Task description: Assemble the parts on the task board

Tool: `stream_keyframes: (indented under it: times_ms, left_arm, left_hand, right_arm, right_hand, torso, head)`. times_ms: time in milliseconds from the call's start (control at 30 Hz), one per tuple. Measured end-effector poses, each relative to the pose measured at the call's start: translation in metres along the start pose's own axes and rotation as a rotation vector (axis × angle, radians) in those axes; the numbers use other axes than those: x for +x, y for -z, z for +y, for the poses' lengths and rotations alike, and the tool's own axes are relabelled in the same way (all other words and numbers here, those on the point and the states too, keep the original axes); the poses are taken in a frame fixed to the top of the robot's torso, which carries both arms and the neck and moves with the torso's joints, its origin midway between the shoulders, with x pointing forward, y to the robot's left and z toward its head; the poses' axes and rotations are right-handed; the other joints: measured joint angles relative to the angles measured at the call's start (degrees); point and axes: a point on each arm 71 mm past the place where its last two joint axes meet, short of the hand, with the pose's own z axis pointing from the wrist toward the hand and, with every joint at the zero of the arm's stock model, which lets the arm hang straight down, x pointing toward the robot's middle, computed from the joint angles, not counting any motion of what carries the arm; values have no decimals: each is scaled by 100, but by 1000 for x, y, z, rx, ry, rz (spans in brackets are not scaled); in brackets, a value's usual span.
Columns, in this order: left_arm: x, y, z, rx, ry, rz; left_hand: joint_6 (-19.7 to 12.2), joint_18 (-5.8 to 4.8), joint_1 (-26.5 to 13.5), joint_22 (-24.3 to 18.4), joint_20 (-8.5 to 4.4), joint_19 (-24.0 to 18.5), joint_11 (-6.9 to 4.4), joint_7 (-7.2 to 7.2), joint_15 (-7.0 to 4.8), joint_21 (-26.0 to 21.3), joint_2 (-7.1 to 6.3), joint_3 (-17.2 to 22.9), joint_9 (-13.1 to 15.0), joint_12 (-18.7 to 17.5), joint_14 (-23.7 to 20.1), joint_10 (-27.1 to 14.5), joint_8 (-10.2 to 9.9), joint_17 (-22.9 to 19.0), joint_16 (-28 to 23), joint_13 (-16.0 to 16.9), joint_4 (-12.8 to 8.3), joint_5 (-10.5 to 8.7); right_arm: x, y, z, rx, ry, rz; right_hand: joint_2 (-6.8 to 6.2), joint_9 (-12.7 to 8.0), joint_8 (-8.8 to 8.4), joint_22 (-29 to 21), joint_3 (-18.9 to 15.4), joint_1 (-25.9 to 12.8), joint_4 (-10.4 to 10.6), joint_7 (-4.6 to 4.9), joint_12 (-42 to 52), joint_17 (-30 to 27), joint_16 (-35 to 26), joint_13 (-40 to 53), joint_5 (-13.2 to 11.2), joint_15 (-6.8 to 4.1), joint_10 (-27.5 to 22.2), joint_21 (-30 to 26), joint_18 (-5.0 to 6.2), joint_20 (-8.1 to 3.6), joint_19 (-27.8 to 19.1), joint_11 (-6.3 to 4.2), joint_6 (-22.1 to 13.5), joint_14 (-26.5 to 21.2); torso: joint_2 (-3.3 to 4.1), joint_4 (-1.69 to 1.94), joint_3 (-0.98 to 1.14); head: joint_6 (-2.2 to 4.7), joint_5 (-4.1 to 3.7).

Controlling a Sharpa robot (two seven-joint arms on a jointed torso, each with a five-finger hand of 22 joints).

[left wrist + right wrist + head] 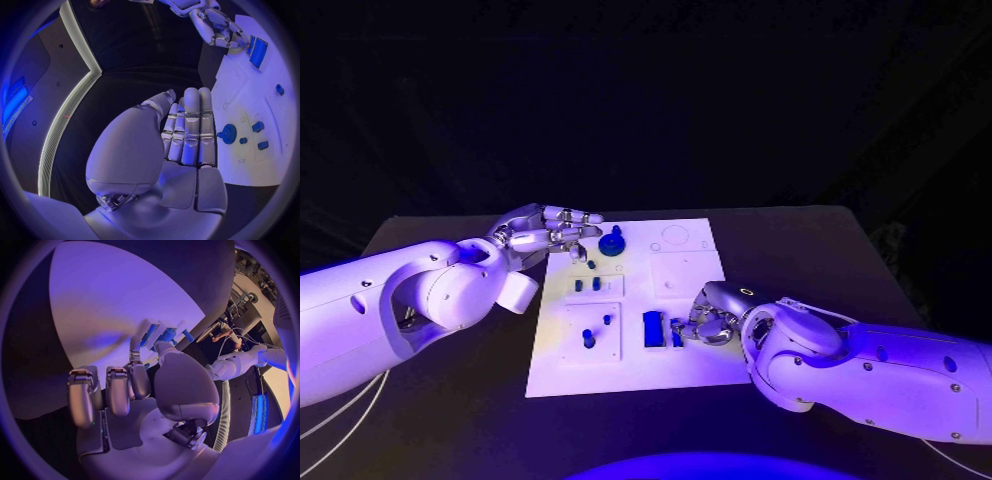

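White task board point(689, 262) on black table point(819, 250), left hand point(548, 233) by round blue part point(612, 243), right hand point(708, 320) beside flat blue part point(653, 329)

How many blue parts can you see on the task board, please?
About 7: knob far; one nearer; pair; pair; tall block by right hand, which may hide more.

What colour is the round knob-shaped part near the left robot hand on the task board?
Blue. The round knob-shaped part shows best in the left wrist view, standing on the white task board.
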Motion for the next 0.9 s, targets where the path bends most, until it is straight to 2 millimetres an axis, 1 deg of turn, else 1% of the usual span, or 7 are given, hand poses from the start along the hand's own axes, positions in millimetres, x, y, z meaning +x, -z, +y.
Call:
stream_keyframes:
  times_ms: [167, 267, 433, 500, 567, 633, 900]
  left_arm:
    - [-1, 0, 0, 0, -1, -2]
    - [-2, 0, 1, -2, -1, -6]
    - [-6, -1, 5, -3, 1, -22]
    - [-7, -3, 9, -4, 8, -36]
    - [-9, -5, 14, -3, 17, -54]
    - [-11, -8, 19, -3, 29, -78]
    - [-24, -22, 40, 9, 96, -204]
  left_hand:
    - [0, 0, 0, 0, 0, 0, 0, 0, 0, 0, 0, 0, 0, 0, 0, 0, 0, 0, 0, 0, 0, 0]
    - [0, 0, 0, -2, 0, 0, 0, 0, 0, 0, 0, -2, 0, 0, 0, 0, 0, 0, 0, 0, 2, 0]
    - [0, 1, -61, -37, 64, -67, 0, 0, 31, -75, 23, -83, 0, 28, -137, 0, 23, -29, -56, 0, 83, 0]
    - [0, 1, -118, -103, 94, -221, 3, 0, 53, -213, 4, -137, 0, 34, -369, -3, 29, -98, -203, 2, 137, 0]
    - [-16, 1, -154, -208, 140, -428, 16, -16, 98, -425, -31, -193, 0, 34, -659, -65, 30, -218, -438, 3, 193, 0]
    - [-20, 1, -216, -398, 236, -697, 42, -20, 169, -771, -44, -276, 1, 34, -996, -125, 66, -417, -830, -13, 276, 0]
    - [-215, 1, -148, -1485, 808, -1422, 217, -151, 535, -2532, 19, -526, -94, -190, -1621, -300, 28, -1232, -2865, -265, 560, 0]
  right_arm:
    - [-4, 5, -6, -15, -18, -16]
    - [-8, 7, -11, -42, -53, -34]
    - [-22, 0, -20, -84, -170, -60]
    - [-34, -11, -29, -85, -265, -70]
    - [-44, -21, -39, -81, -364, -75]
    - [-54, -31, -49, -75, -482, -79]
    - [-83, -74, -63, -126, -805, -103]
  right_hand:
    - [-39, -8, -96, -1, -60, 535, -146, 94, -378, 0, -108, 5, -206, 0, -2, -261, 0, 0, 0, 2, -157, 0]
    - [-23, -69, -245, -1, -64, 826, -200, 166, -732, 0, -282, 14, -308, 31, -125, -633, 0, 0, 0, 112, -355, 0]
    - [87, -170, -469, -1, -10, 1346, -303, 313, -2764, -795, -1272, -1120, -446, 173, -1011, -2183, 370, 139, -421, 226, -601, -32]
    - [192, -249, -618, -2, 95, 1668, -402, 423, -4061, -2019, -2325, -1997, -675, 249, -1625, -3573, 626, 202, -1055, 323, -786, -419]
    - [196, -392, -804, -530, 231, 1888, -414, 604, -4742, -3408, -3778, -2599, -902, 394, -1946, -5348, 867, 312, -1893, 491, -975, -959]
    - [201, -540, -915, -1031, 364, 2044, -419, 684, -5229, -4026, -4697, -3172, -1036, 493, -2061, -6205, 893, 452, -2195, 578, -1055, -1140]
    - [105, -1149, -1253, -2583, 607, 2181, -377, 889, -6588, -5408, -7190, -5120, -1336, 1086, -2475, -8000, 894, 994, -3206, 971, -1174, -2361]
  torso:
    - [-5, -1, -1]
    - [-14, -2, -2]
    - [-64, -10, -9]
    - [-108, -20, -15]
    - [-161, -25, -22]
    - [-225, -27, -35]
    - [-519, -54, -94]
  head:
    - [18, 8]
    - [32, 12]
    - [82, 12]
    - [121, 15]
    - [170, 20]
    - [232, 25]
    - [599, 110]
